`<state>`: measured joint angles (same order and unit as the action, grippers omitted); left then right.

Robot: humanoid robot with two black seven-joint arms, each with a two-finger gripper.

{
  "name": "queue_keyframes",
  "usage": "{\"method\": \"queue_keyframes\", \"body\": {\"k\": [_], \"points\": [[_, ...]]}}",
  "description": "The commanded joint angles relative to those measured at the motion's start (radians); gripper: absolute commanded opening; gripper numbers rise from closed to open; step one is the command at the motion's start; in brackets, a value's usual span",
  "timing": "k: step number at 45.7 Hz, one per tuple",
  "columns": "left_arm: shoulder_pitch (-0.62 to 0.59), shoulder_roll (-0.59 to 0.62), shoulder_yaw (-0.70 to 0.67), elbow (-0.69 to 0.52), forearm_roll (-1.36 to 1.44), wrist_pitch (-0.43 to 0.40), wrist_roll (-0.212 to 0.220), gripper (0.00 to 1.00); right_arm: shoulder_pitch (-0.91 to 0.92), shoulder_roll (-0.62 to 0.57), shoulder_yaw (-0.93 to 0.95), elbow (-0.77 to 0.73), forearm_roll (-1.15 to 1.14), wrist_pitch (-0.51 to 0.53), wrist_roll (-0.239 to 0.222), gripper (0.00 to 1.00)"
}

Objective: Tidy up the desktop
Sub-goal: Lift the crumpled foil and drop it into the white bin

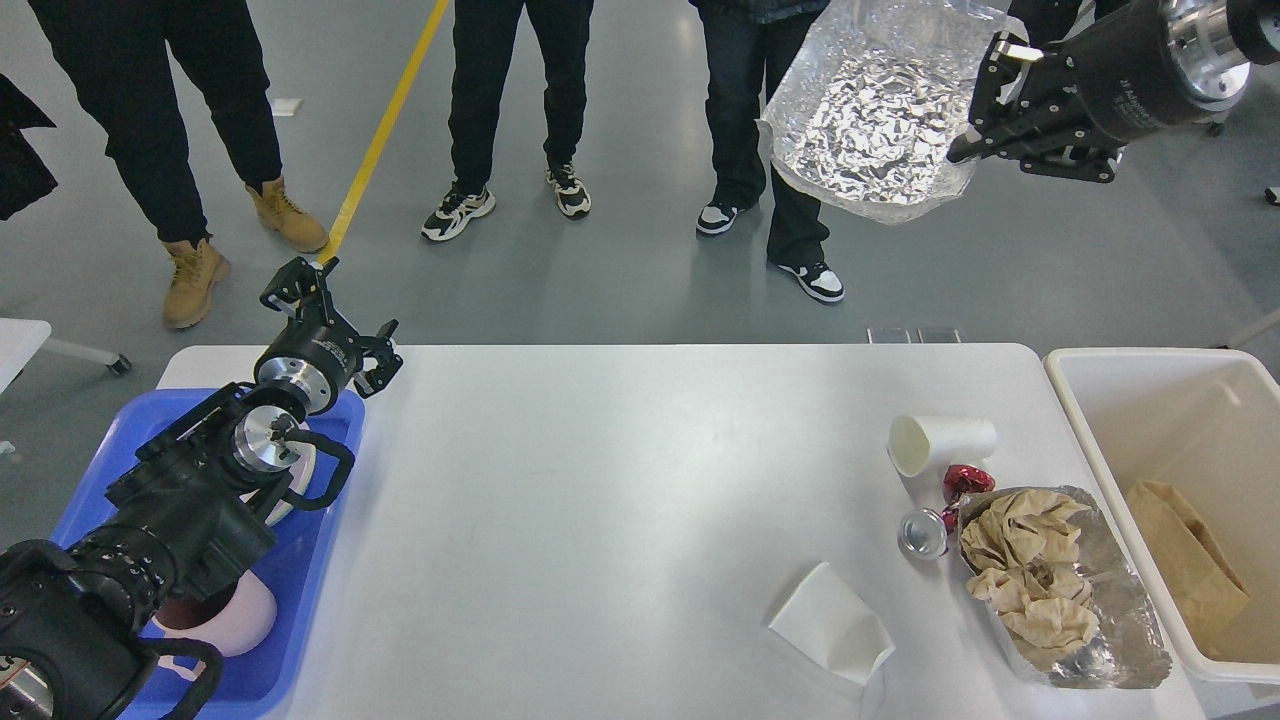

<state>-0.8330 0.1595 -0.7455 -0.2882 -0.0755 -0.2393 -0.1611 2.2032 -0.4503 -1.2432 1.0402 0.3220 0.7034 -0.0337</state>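
Right gripper [985,105] pinched the crinkled clear-and-silver foil bag [870,110] aloft, fingers closed on its edge; left gripper [335,320] hung spread, empty, above the blue plastic tray [300,590].

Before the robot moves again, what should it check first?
1. Right gripper holding the foil bag: ok, jaws pinch its edge.
2. Foil bag high above the table: ok.
3. Bin has room: ok, only a brown paper bag inside.
4. Left gripper free: ok, jaws open over the blue tray, nothing held.
5. Table tidy: not ok; two paper cups, a can, a red wrapper and a foil tray of brown napkins remain.
6. People's feet far enough away: cannot tell.
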Motion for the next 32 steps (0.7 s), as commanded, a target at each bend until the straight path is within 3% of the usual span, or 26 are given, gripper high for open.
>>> {"method": "queue_keyframes", "body": {"k": [1, 10, 24, 32], "points": [[0.0, 0.0, 0.0, 0.0, 0.0, 0.0, 0.0, 0.97, -0.132, -0.057, -0.041, -0.077, -0.012, -0.077, -0.002, 0.0], [0.0, 0.0, 0.0, 0.0, 0.0, 0.0, 0.0, 0.97, -0.462, -0.157, -0.045, -0.305, -0.009, -0.177, -0.022, 0.0], [0.0, 0.0, 0.0, 0.0, -0.001, 0.0, 0.0, 0.97, -0.836, -0.283, 0.039, -0.376, 0.002, -0.504, -0.025, 0.0], [0.0, 0.0, 0.0, 0.0, -0.001, 0.0, 0.0, 0.97, -1.062, -0.281, 0.148, -0.482, 0.002, -0.579, -0.026, 0.0]]}}
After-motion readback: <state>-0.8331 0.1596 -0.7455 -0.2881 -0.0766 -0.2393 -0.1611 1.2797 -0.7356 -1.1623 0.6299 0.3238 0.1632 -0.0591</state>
